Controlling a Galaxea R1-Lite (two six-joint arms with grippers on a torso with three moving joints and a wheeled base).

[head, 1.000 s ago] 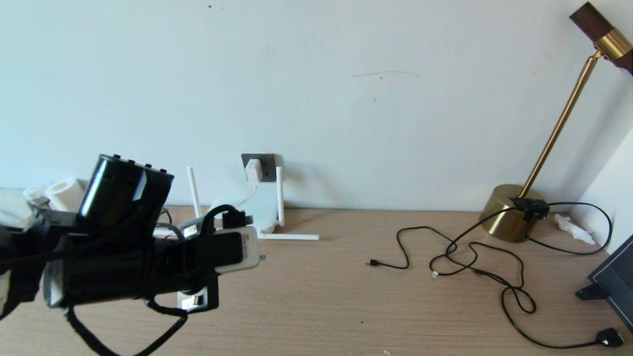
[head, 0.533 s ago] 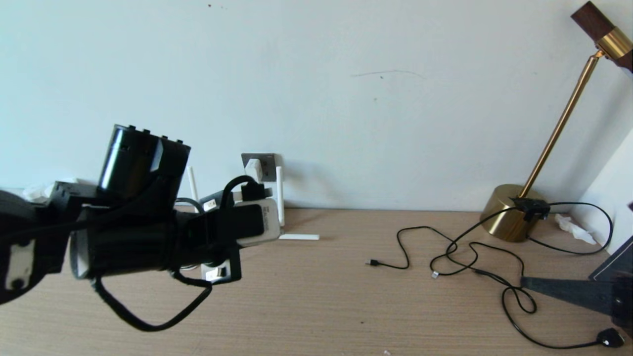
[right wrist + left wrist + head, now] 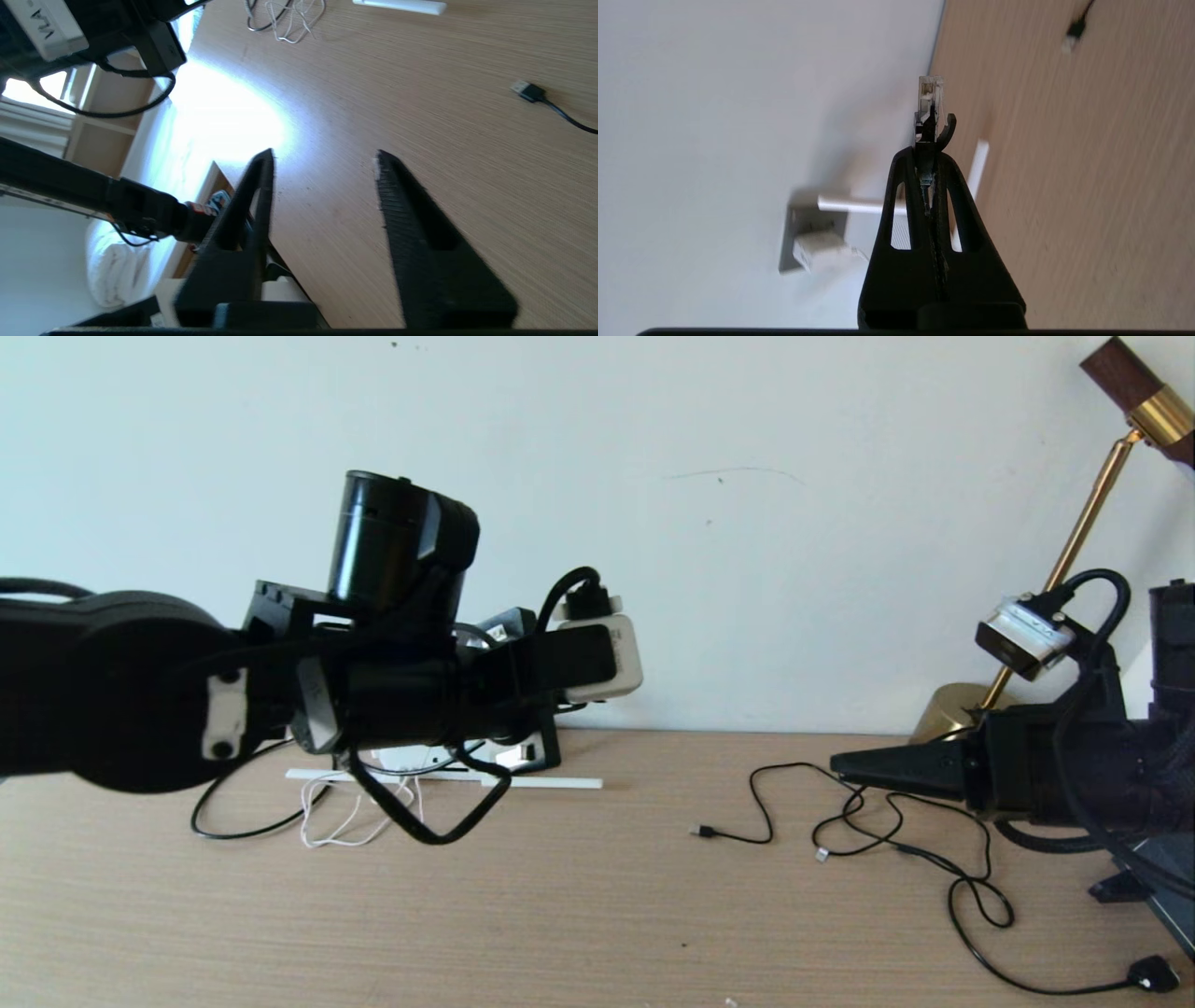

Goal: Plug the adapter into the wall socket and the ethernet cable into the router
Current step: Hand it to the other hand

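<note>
**Left claw carries the ethernet plug towards the middle of the desk**

Shows the left arm risen and swung towards the middle of the desk (image 3: 607, 915) since a second ago, now crossing in front of the wall area in the head view. Shows the right arm newly arrived from the right edge.

Finds the left claw (image 3: 927, 149) clenched on the ethernet cable (image 3: 930, 100), just behind its clear clip connector, with the tip poking out past the fingertips. Points the connector's long axis along the fingers, towards the line where wall meets desk.

Places the router (image 3: 901, 233) ahead of and beneath that claw, against the wall and largely hidden behind the fingers, with only its white antennas plainly visible. Leaves the port slots out of sight, so cannot tell how well plug and port line up.

Places the adapter (image 3: 817, 247) apparently already seated in the wall socket (image 3: 803, 219), just beside the router.

Finds the right claw (image 3: 322, 158) released, fingers spread, hovering over bare desk well apart from the router. Judges the left arm far nearer for the insertion.
</note>
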